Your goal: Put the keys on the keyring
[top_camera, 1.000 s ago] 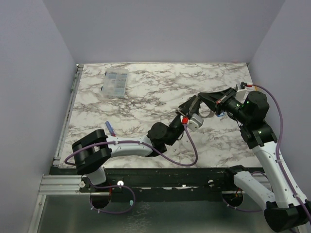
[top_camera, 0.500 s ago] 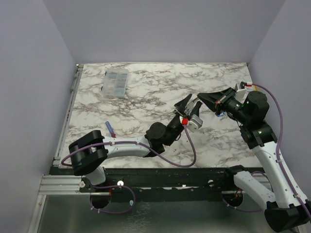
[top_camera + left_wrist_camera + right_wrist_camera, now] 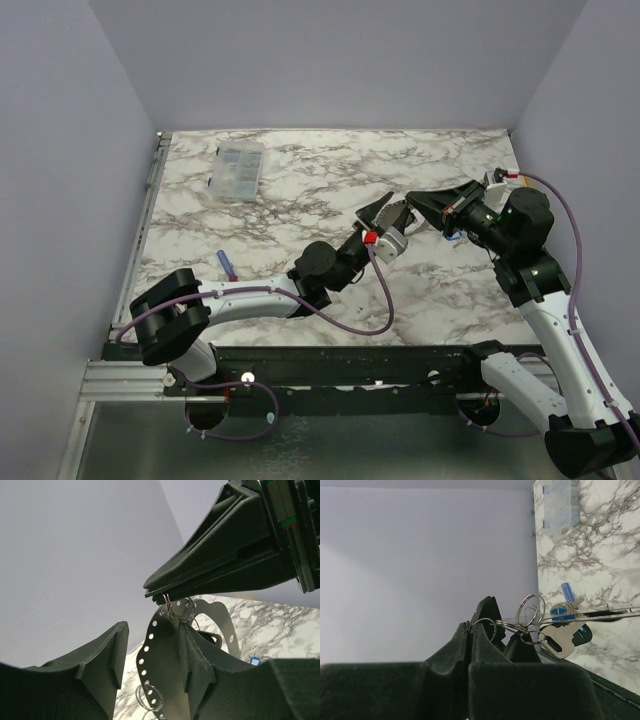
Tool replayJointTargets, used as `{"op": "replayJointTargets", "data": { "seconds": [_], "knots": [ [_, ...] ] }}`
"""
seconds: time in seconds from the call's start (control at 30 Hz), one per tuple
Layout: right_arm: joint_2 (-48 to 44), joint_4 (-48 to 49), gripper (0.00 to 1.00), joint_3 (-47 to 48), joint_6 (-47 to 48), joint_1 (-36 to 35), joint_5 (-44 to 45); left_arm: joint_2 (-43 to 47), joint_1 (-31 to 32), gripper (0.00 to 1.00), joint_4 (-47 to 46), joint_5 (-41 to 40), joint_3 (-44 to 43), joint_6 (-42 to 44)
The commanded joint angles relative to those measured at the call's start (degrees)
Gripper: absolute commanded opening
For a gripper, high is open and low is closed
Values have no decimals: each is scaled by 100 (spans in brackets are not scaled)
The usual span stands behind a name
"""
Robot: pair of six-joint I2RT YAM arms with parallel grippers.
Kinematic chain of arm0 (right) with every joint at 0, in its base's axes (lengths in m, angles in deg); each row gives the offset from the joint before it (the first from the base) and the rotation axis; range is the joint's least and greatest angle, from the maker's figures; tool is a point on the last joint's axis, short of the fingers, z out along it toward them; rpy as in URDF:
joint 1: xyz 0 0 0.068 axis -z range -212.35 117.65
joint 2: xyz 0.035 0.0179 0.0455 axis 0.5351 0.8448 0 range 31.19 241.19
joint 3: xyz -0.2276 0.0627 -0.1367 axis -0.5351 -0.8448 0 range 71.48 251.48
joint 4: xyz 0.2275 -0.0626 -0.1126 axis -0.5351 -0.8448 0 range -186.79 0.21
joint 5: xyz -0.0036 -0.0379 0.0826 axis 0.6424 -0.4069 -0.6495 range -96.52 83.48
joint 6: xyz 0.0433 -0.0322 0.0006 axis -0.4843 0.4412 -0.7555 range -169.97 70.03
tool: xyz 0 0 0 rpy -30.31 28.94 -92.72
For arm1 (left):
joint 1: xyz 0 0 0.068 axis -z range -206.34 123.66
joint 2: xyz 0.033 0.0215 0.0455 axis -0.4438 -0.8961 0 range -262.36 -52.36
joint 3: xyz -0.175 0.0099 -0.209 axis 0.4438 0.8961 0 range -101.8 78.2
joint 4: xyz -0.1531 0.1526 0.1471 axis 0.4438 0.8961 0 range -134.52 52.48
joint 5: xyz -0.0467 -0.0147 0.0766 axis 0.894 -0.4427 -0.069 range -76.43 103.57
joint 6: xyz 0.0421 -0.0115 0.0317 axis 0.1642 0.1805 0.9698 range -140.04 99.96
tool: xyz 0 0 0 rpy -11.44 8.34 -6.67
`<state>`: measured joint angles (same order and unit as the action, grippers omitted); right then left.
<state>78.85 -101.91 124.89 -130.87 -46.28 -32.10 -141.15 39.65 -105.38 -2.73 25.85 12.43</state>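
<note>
Marbled desk [image 3: 300,180], grey walls. Right end effector [image 3: 470,626], closed, pinches a small wire ring [image 3: 182,609] at its tip; the keys [image 3: 563,632] dangle just beyond. Left end effector [image 3: 152,635] stands open, the keyring [image 3: 148,652] between its fingers. Clear box [image 3: 238,170] far-left, contents unreadable.

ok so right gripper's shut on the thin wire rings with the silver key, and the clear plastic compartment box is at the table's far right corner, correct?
No: the clear plastic compartment box sits near the far left corner, as the top external view shows. The right gripper is indeed shut on the thin wire rings carrying the silver key.
</note>
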Motion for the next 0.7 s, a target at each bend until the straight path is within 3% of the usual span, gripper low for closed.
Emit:
{"op": "replayJointTargets", "data": {
  "seconds": [0.0,0.4,0.67],
  "knots": [
    [-80,170,1,223,74,-39,-136,99,-42,52,170,436,-72,-230],
    [-93,190,1,178,74,-46,-125,-30,-70,41,180,545,-277,-281],
    [-99,219,1,151,66,-48,-135,-121,-69,40,180,636,-362,-363]
  ]
}}
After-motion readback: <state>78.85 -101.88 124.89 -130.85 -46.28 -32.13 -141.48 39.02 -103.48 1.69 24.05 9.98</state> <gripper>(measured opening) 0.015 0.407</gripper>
